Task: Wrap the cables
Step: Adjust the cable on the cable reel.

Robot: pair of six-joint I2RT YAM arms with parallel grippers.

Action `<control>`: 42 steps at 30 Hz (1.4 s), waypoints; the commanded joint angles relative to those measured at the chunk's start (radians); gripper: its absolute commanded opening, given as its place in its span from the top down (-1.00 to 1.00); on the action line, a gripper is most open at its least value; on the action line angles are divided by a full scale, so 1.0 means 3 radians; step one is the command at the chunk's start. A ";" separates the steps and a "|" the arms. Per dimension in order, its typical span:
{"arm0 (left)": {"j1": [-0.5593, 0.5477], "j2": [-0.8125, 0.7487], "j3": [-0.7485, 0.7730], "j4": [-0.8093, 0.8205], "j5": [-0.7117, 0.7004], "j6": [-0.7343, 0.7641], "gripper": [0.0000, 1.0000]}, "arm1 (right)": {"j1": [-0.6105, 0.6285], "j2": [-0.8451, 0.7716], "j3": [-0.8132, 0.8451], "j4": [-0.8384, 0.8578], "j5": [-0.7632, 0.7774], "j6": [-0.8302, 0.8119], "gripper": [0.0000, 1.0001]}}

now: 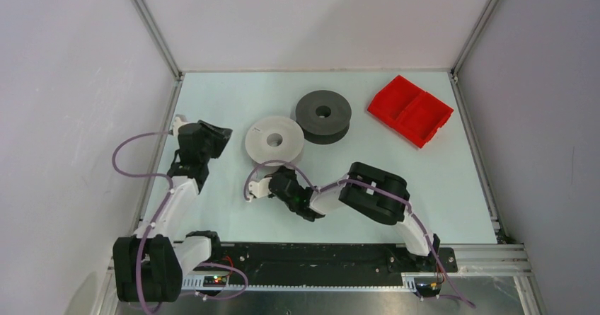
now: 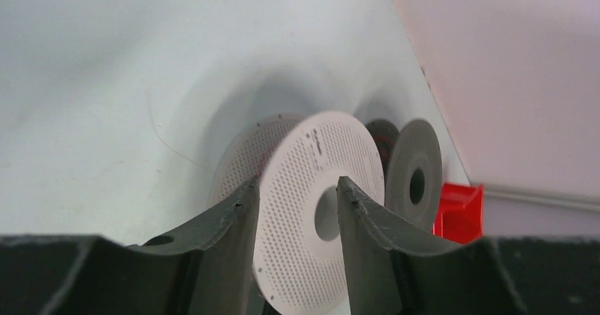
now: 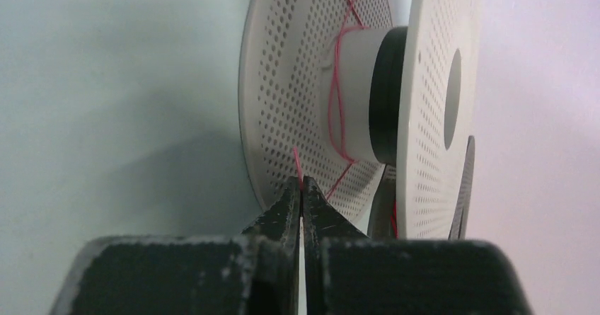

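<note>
At the left, the left gripper (image 1: 218, 134) is released, its two dark fingers (image 2: 230, 216) apart with nothing between them; it faces the white perforated plastic spool (image 1: 274, 140), near it but not touching. Next comes the right gripper (image 3: 302, 187), clenched with the jaws pressed together on the thin red cable (image 3: 298, 163); this cable runs from the fingertips to the hub of the white spool and sits there in a few loose turns. The spool lies on the pale table (image 1: 226, 216) with its hole upward; just beside it to the right is the dark grey round spool (image 1: 323, 115), whose own strand I cannot make out; farther right rests the red plastic bin (image 1: 410, 110). The step in hand seems to be winding the red cable on the white hub; to do it well, the right arm should hold the strand taut and lead it between the two flanges, while the left gripper steadies the spool so it does not slide.
</note>
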 commanded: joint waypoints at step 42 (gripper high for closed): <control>0.0378 -0.0056 0.0164 -0.0145 0.0151 0.0326 -0.05 | -0.0207 -0.2064 -0.1026 -0.1444 -0.2328 0.1667 -0.11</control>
